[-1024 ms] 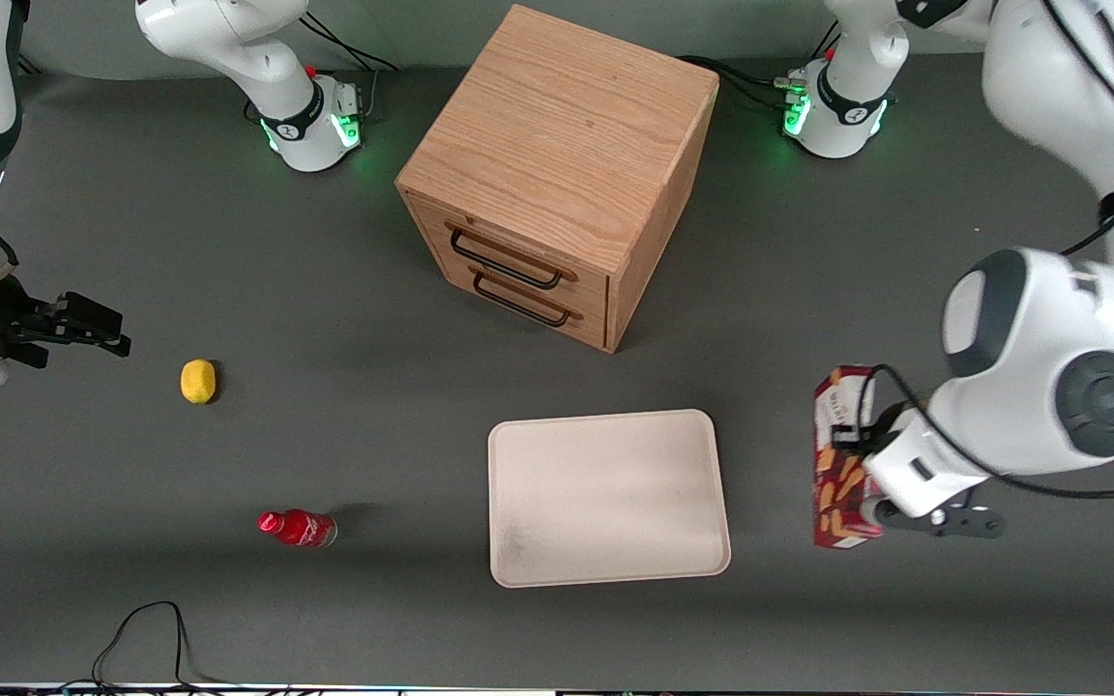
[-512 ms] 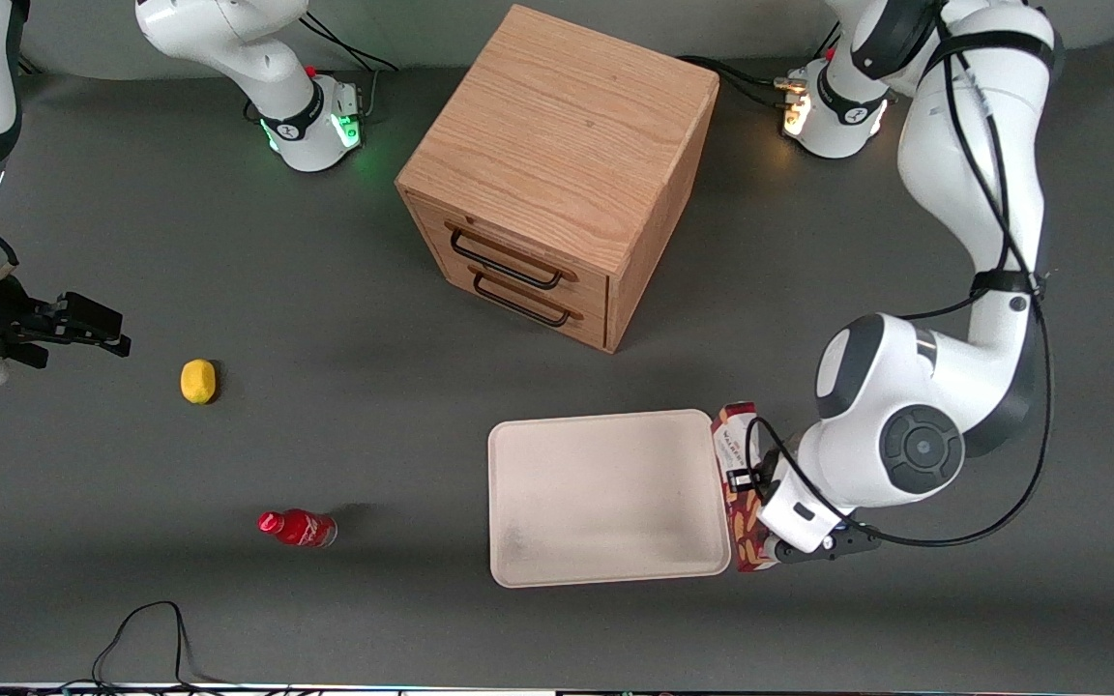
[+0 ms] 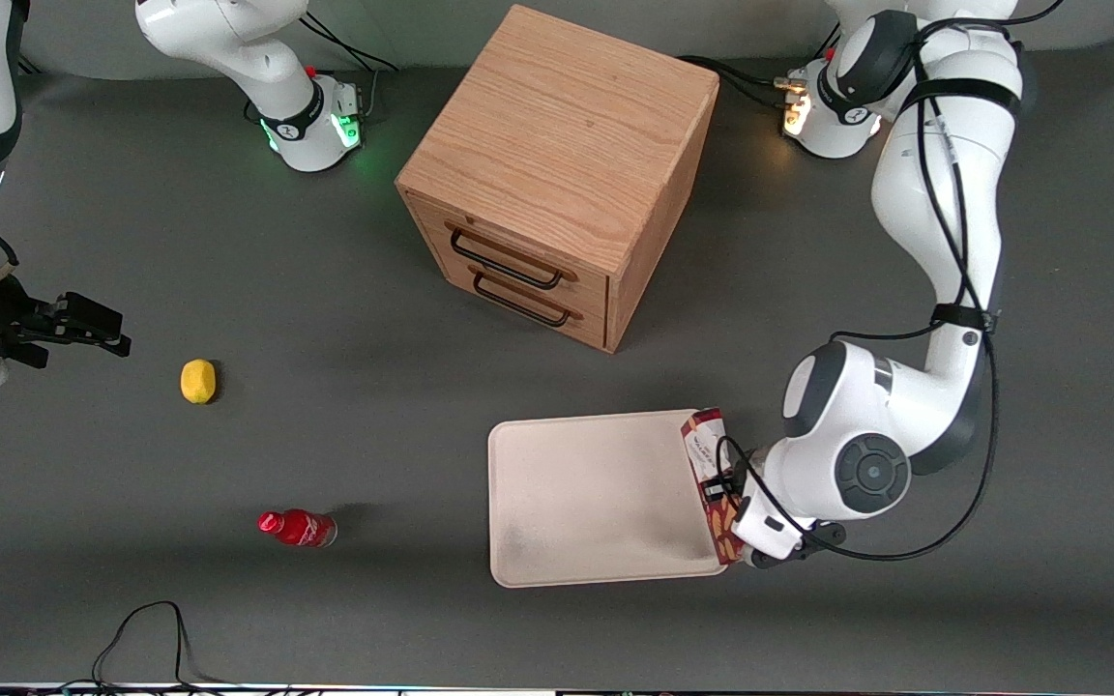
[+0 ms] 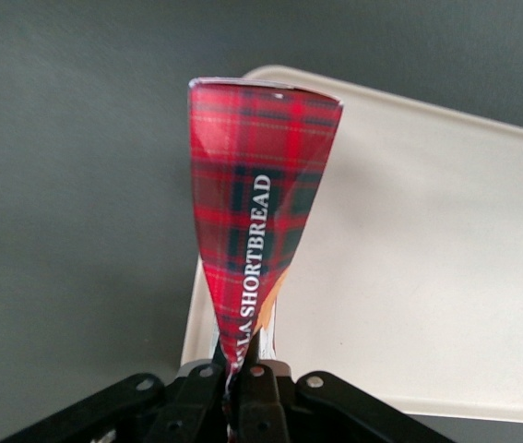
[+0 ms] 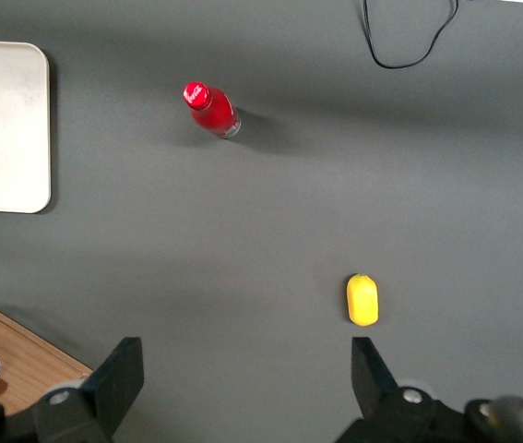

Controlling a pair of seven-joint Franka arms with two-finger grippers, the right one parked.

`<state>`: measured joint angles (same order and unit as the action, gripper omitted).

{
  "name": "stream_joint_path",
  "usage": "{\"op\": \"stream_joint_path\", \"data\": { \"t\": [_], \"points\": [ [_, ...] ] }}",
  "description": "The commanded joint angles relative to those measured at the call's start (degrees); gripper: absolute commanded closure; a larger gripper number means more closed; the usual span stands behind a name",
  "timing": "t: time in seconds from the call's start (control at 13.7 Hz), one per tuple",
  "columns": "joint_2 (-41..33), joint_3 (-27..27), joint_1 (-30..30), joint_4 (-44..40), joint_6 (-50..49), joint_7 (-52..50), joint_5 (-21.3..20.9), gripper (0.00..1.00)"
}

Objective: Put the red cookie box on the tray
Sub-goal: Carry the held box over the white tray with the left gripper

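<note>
Red cookie box [image 3: 712,480] hangs clamped in the down-pointing gripper [image 3: 723,488] over the tray [image 3: 586,503] edge.

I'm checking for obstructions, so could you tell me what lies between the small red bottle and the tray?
Only bare grey table; the front view shows nothing between the red bottle and the tray. The gripper holds the red cookie box over the tray's working-arm edge.
</note>
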<state>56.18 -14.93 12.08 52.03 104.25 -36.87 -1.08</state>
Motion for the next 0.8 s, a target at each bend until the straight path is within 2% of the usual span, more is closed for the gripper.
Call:
{"op": "stream_joint_path", "data": {
  "t": [0.0,0.73],
  "points": [
    [1.64,0.69,1.63,-2.46,-0.01,-1.46,0.11,1.0],
    [4.11,1.66,1.8,-1.93,4.03,3.03,-0.59,1.0]
  ]
}}
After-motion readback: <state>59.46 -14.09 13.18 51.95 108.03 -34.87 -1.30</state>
